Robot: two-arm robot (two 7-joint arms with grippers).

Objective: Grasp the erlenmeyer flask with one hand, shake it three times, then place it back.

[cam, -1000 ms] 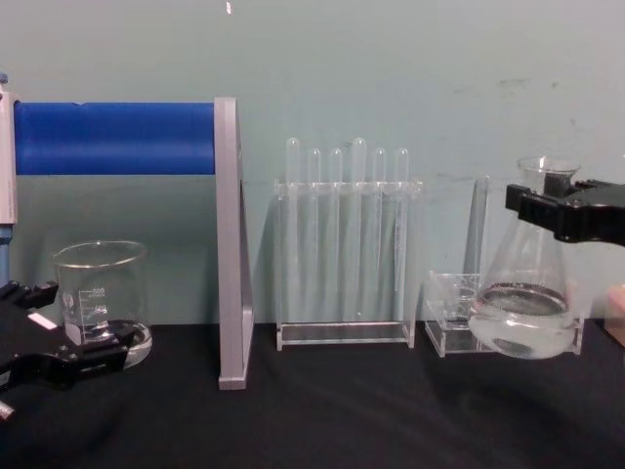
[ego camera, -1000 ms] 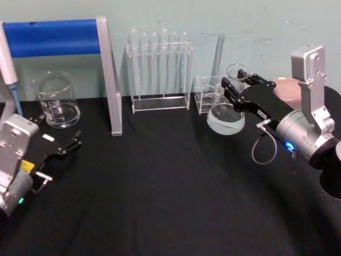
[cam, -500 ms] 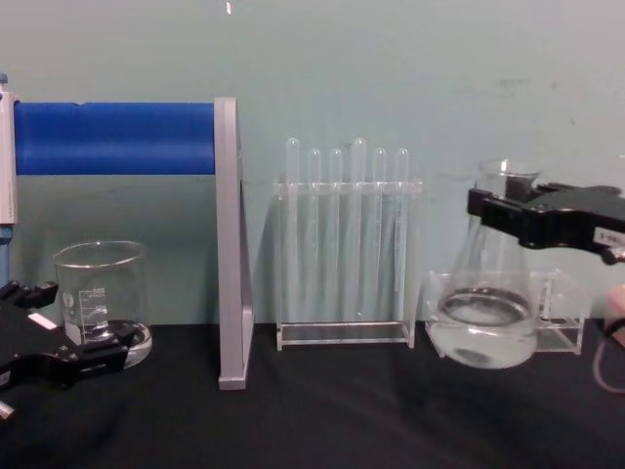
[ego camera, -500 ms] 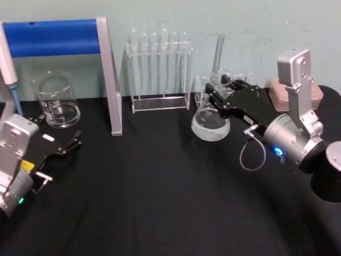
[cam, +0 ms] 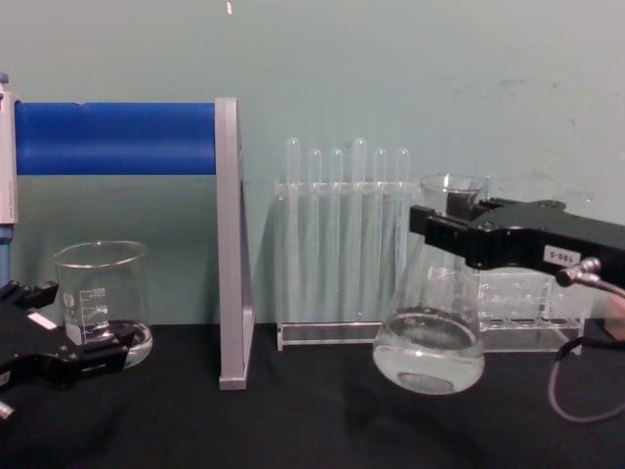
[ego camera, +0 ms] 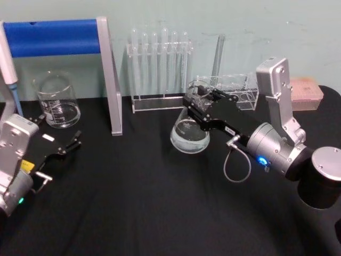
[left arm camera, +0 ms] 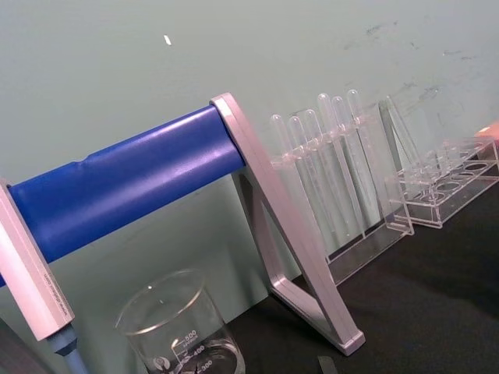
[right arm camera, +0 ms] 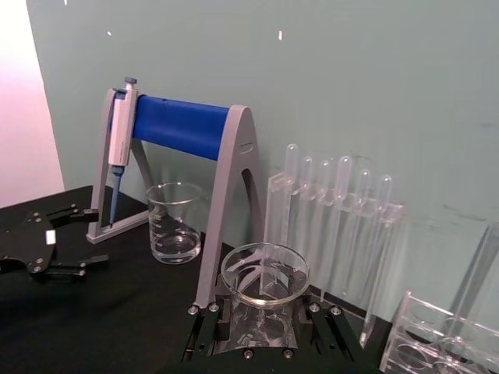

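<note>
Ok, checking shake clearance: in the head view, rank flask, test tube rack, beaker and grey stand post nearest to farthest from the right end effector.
1. Erlenmeyer flask, held in the right end effector, centre.
2. Test tube rack, behind it, by the wall.
3. Grey stand post, farther left.
4. Beaker, far left, by the parked left end effector.

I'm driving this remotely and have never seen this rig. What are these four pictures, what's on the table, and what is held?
It is a two-armed robot at a black table. One picture looks down from its head, one across from its chest, one comes from each wrist. The right gripper is shut on the neck of the erlenmeyer flask, which holds some clear liquid. The left gripper is open at the table's left, near a beaker. At the back stand a blue pipette stand, a test tube rack and a small clear rack.
</note>
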